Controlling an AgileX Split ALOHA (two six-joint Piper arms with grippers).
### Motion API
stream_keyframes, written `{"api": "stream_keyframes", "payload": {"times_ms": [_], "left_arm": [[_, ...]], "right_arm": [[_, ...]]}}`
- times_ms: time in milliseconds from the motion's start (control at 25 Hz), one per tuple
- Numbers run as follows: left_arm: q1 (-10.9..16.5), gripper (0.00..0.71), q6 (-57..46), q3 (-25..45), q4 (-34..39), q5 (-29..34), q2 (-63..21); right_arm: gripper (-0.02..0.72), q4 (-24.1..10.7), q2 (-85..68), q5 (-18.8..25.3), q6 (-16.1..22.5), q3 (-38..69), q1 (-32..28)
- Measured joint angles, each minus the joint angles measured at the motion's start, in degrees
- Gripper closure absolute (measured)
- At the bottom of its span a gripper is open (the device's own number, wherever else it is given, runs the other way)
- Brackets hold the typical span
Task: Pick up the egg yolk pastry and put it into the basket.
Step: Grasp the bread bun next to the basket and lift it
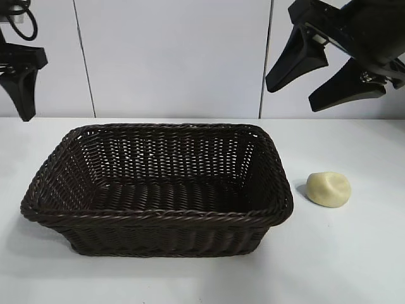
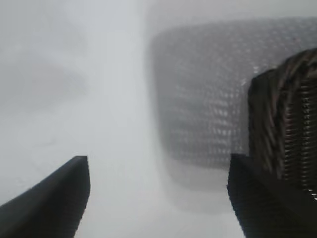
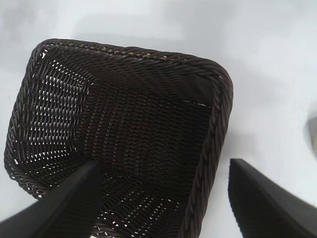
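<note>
- The egg yolk pastry (image 1: 328, 189) sits on the table just right of the empty basket (image 1: 158, 215).
- The right gripper (image 1: 326, 73) hangs above the basket, jaws wide, empty; it should move over the pastry, descend straight and close gently.
- The left gripper (image 2: 158, 198), spread and empty, is beyond the basket's left end.

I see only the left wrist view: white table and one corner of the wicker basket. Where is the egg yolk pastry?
Observer: The egg yolk pastry lies on the table, outside the basket, beside its right end.
Operator: Is the basket empty?
Observer: Yes, nothing lies inside it.
Operator: Where is the right gripper?
Observer: The right gripper hangs open, high above the basket, holding nothing.
</note>
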Motion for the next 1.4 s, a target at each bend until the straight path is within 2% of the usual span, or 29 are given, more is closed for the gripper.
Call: {"api": "stream_keyframes", "payload": {"times_ms": [280,400,520,1040,1280,1400], "left_arm": [[0.0,0.15,0.3,1.6,-0.9,2.7,-4.2],[0.0,0.15,0.7,5.6,-1.1,2.7,-8.5],[0.0,0.15,0.8,12.5,-1.1,2.8,-14.5],[0.0,0.15,0.9,44.6,-1.1,0.4,-51.6],[0.0,0.15,0.9,55.1,-1.1,-2.7,-69.1],[0.0,0.15,0.9,56.9,-1.1,-2.9,-76.3]], "right_arm": [[0.187,0.0,0.0,0.0,0.0,0.0,0.0],[0.187,0.0,0.0,0.0,0.0,0.0,0.0],[0.187,0.0,0.0,0.0,0.0,0.0,0.0],[0.187,0.0,0.0,0.6,0.4,0.0,0.0],[0.187,0.0,0.0,0.9,0.9,0.0,0.0],[0.187,0.0,0.0,1.2,1.0,0.0,0.0]]}}
